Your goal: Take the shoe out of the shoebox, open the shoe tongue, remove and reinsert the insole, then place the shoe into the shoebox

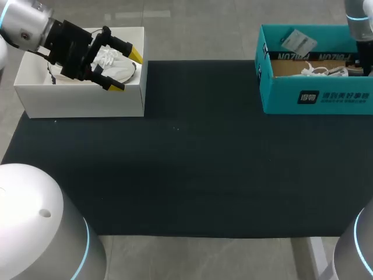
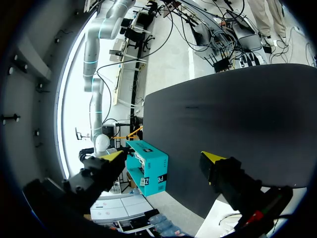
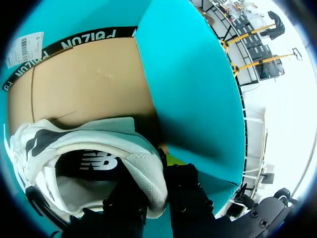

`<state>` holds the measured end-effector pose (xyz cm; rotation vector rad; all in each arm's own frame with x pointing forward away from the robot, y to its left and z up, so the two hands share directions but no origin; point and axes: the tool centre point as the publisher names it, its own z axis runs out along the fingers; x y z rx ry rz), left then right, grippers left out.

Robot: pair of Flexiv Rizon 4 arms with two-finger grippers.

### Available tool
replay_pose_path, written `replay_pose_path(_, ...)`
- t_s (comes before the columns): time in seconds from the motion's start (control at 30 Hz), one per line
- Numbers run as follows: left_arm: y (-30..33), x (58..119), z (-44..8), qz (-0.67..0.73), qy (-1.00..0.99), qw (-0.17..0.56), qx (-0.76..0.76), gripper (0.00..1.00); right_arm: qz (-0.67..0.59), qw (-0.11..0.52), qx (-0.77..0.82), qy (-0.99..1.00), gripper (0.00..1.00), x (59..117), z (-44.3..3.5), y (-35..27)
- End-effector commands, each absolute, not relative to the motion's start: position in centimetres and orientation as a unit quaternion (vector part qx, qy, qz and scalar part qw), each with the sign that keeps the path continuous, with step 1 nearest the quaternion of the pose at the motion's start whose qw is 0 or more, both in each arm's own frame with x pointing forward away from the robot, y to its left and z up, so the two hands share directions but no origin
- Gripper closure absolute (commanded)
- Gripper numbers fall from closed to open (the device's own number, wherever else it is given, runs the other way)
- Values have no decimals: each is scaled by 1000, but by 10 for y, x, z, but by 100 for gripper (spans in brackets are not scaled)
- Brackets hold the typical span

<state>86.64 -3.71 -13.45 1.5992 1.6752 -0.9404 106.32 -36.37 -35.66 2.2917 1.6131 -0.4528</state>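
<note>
The teal shoebox (image 1: 317, 96) stands at the far right of the table, and a white shoe (image 1: 317, 71) lies inside it. My right arm (image 1: 358, 29) comes down into the box's right end. In the right wrist view my right gripper (image 3: 156, 173) is shut on the shoe's (image 3: 89, 139) heel rim, one finger inside the collar and one outside, close to the teal wall (image 3: 193, 89). My left gripper (image 1: 126, 71) hovers open over a white box (image 1: 81, 99) at the far left and holds nothing. From the left wrist, the teal shoebox (image 2: 147, 166) shows far off between the fingers of the left gripper (image 2: 163, 157).
A black mat (image 1: 192, 151) covers the table between the two boxes. The white box holds a white shoe with laces. A white tag (image 1: 298, 41) sticks to the shoebox's inner flap.
</note>
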Motion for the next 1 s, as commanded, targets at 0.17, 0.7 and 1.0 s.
replay_pose_path(0.17, -37, 866, -134, -356, 636, 314, 608, 0, -148, 155, 803, 556, 58, 1070, -333, -362)
replay_pose_path(0.7, -37, 866, -134, -356, 636, 314, 608, 0, 19, 128, 812, 569, 40, 1055, -203, -309)
replay_pose_path(1.0, -37, 866, -134, -356, 636, 314, 608, 0, 100, 71, 802, 585, 0, 1034, -158, -263)
